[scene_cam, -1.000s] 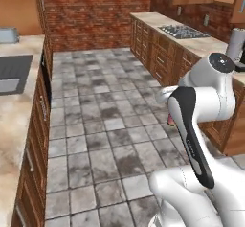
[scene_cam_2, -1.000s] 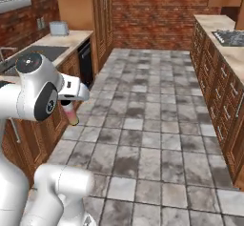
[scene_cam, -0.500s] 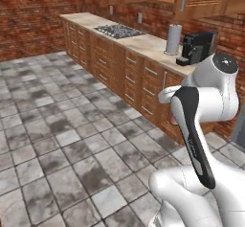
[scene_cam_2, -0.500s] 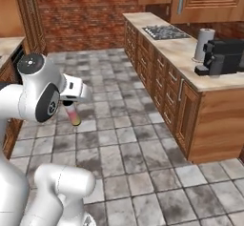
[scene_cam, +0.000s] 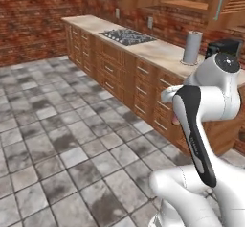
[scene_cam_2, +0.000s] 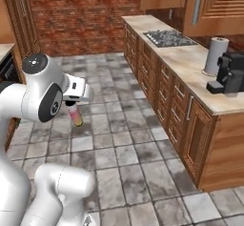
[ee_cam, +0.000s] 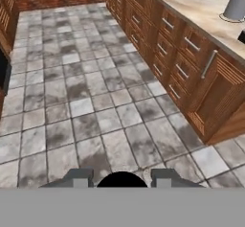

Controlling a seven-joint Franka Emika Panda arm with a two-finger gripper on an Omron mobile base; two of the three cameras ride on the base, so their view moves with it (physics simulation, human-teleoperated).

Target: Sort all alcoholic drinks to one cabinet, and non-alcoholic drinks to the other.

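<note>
Brick-walled kitchen, tiled floor point(scene_cam_2: 133, 153), counter point(scene_cam_2: 190, 63) with hob and paper roll on your right. Your hand point(scene_cam_2: 75, 107) is closed narrow on a small pink bottle point(scene_cam_2: 76, 116), black cap point(ee_cam: 121, 179) up between the fingers. Expect it light, stiff and smooth; grip sits near the top, so avoid swinging. No readable label.

Left base view: from behind the arm's left, facing the counter point(scene_cam: 158, 53).
Right base view: from its right, sharing that counter and cooktop point(scene_cam_2: 169, 38).
Hand view: looking down over floor tiles point(ee_cam: 86, 106).
</note>
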